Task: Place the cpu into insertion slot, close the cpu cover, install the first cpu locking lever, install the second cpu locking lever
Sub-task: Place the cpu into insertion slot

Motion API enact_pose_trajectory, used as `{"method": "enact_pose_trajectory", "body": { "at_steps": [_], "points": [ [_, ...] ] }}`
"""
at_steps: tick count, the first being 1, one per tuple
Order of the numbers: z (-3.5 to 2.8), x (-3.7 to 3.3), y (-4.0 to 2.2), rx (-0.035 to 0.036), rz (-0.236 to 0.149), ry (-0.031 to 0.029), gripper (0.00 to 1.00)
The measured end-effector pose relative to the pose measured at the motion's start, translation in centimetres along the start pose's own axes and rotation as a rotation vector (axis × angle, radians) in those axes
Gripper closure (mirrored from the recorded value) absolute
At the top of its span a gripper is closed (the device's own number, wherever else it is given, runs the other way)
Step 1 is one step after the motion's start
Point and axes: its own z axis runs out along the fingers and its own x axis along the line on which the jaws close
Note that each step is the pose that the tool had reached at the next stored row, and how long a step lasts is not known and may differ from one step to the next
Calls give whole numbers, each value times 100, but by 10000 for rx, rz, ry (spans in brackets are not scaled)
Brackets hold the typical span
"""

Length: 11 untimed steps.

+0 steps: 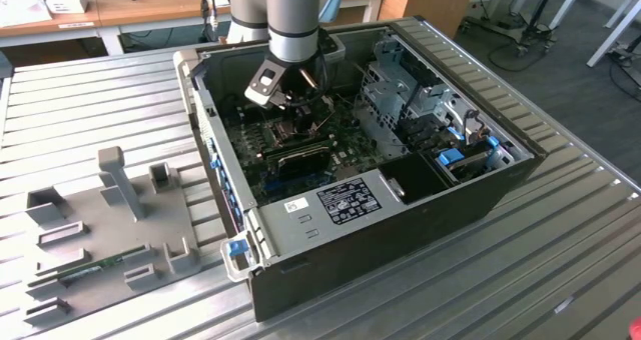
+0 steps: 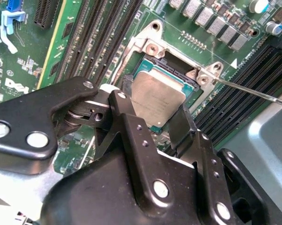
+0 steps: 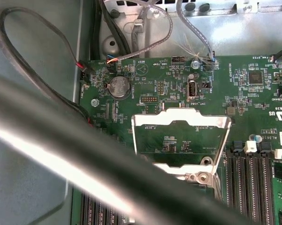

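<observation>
In the second wrist view the cpu (image 2: 159, 91), a small square chip with a dull metal top, lies in the insertion slot (image 2: 176, 63), its green edge showing along the black socket wall. My gripper (image 2: 154, 102) is shut on the cpu, one black finger (image 2: 126, 86) against each of two opposite sides. The cpu cover (image 3: 150, 119), a silvery frame with a large window, stands swung up on its hinge in the first wrist view. A thin metal locking lever (image 2: 253, 91) sticks out beside the socket, unlatched. In the exterior view the gripper (image 1: 293, 103) reaches down into the open computer case (image 1: 401, 235).
Long black memory slots (image 2: 91, 42) run close beside the socket. Cables (image 3: 33, 79) hang along the case wall, and a blurred one (image 3: 61, 140) crosses close to the lens. Drive cages (image 1: 421, 107) stand on the exterior view's right. A grey fixture tray (image 1: 100, 227) lies on the slatted table at the left.
</observation>
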Motion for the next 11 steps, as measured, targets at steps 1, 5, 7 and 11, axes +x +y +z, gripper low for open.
{"method": "enact_pose_trajectory", "body": {
  "at_steps": [1,5,7,11],
  "points": [
    [0,0,-3,0,-1,0,46],
    [0,0,-8,0,-3,1,46],
    [0,0,-9,0,-2,0,46],
    [7,0,-9,1,-1,-1,46]
  ]
}}
